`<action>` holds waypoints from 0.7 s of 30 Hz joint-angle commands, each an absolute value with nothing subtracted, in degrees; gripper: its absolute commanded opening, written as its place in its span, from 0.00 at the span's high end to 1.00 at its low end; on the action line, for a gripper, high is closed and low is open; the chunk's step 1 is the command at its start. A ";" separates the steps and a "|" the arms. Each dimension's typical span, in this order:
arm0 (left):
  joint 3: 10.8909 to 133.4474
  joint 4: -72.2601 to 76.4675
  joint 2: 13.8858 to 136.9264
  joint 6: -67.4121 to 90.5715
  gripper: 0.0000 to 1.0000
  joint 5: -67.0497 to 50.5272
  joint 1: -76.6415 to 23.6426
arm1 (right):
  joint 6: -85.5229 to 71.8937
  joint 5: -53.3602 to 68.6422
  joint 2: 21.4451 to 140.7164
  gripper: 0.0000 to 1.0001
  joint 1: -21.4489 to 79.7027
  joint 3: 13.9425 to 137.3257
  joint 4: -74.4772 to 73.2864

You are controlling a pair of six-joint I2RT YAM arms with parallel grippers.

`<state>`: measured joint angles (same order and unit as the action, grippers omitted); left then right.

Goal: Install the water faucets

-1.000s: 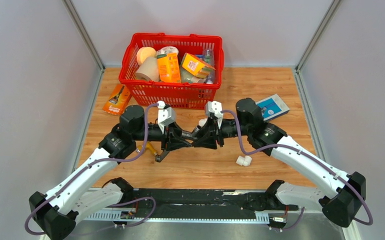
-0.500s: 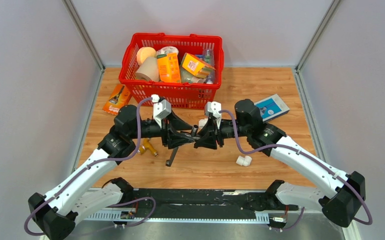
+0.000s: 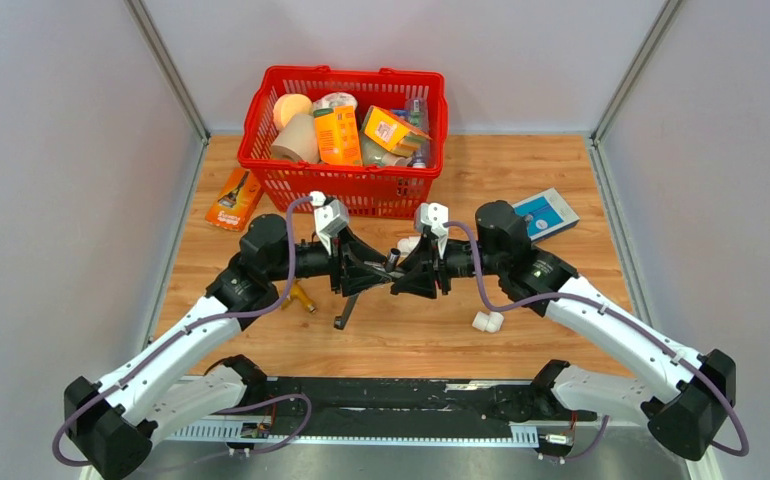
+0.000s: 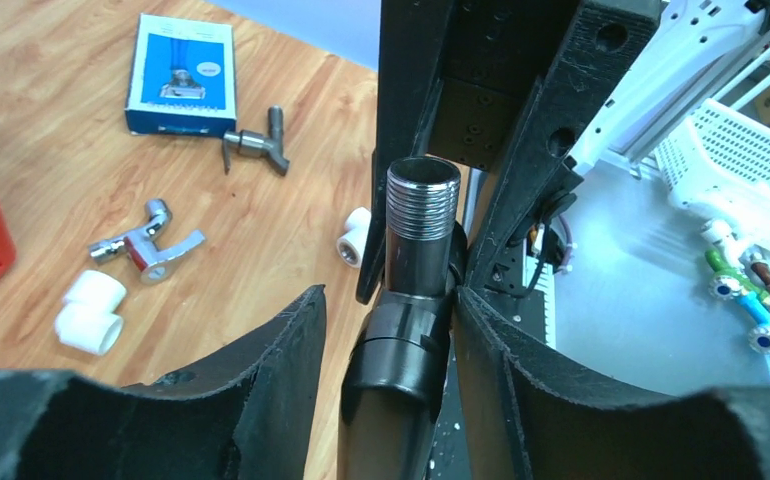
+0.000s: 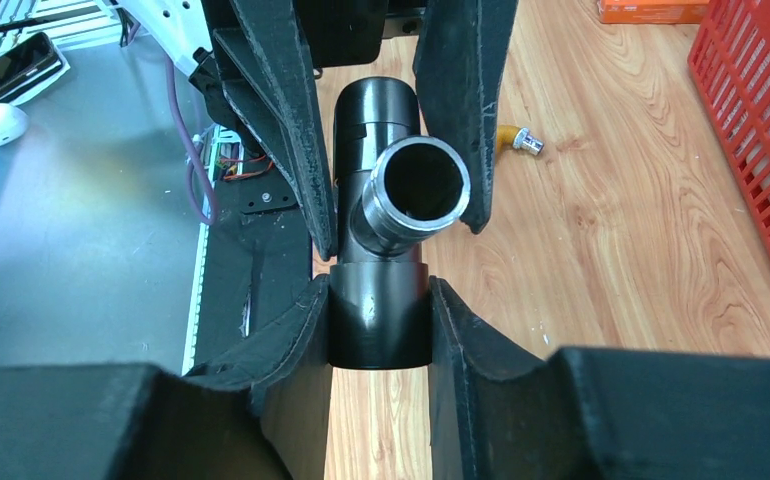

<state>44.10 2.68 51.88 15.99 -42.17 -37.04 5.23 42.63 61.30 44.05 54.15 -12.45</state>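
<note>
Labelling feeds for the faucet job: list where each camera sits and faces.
Top external: above and behind the bases, looking down on table and red basket; both arms show.
Left wrist: on the left arm, looking past the left gripper at the right gripper.
Right wrist: on the right arm, looking past its own fingers back at the left gripper.
Shared: both wrist views show the faucet, from opposite sides.
</note>
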 commanded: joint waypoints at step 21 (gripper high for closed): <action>42.10 13.88 53.61 21.80 0.57 -52.73 -37.09 | 2.46 45.00 58.45 1.00 43.95 53.09 -2.55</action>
<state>41.93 11.70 53.78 21.76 -50.48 -37.04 3.46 43.62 60.34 44.01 52.40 -9.23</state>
